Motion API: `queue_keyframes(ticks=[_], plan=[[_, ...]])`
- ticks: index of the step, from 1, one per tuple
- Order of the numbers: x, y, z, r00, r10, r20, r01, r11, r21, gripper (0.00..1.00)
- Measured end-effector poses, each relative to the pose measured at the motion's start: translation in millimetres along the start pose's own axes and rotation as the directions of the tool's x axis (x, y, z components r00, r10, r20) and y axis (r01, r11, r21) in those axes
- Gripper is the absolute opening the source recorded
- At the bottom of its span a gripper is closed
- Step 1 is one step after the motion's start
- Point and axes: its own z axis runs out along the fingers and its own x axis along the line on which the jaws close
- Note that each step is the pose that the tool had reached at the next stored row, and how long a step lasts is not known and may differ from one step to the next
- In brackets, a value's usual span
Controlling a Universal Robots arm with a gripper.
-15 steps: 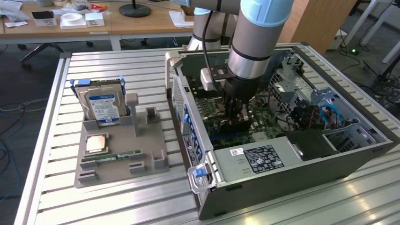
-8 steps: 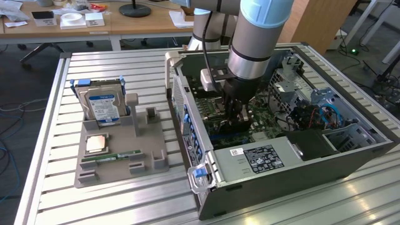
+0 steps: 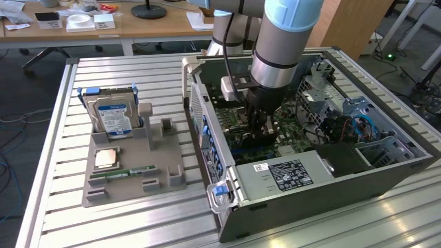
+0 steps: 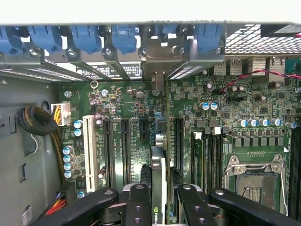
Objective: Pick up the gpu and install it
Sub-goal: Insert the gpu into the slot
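Gpu clamped edge-on between gripper fingers, jaws part-closed on card, inside computer case. Card's long axis runs along motherboard slots toward rear brackets, directly below hand.

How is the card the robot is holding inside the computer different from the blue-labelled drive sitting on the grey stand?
The gpu is a thin board seen edge-on, gripped by the gripper over the motherboard slots; the hard drive is a thick box with a blue label.
The gpu is inside the computer case; the hard drive stands upright in the grey stand outside it.
Both stand on edge.
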Motion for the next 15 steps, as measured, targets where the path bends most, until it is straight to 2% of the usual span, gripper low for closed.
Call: queue_keyframes(ticks=[15], plan=[[0.1, 1.9, 2.2, 1.0000, 0.000, 0.0002, 0.000, 1.0000, 0.0003, 0.26]])
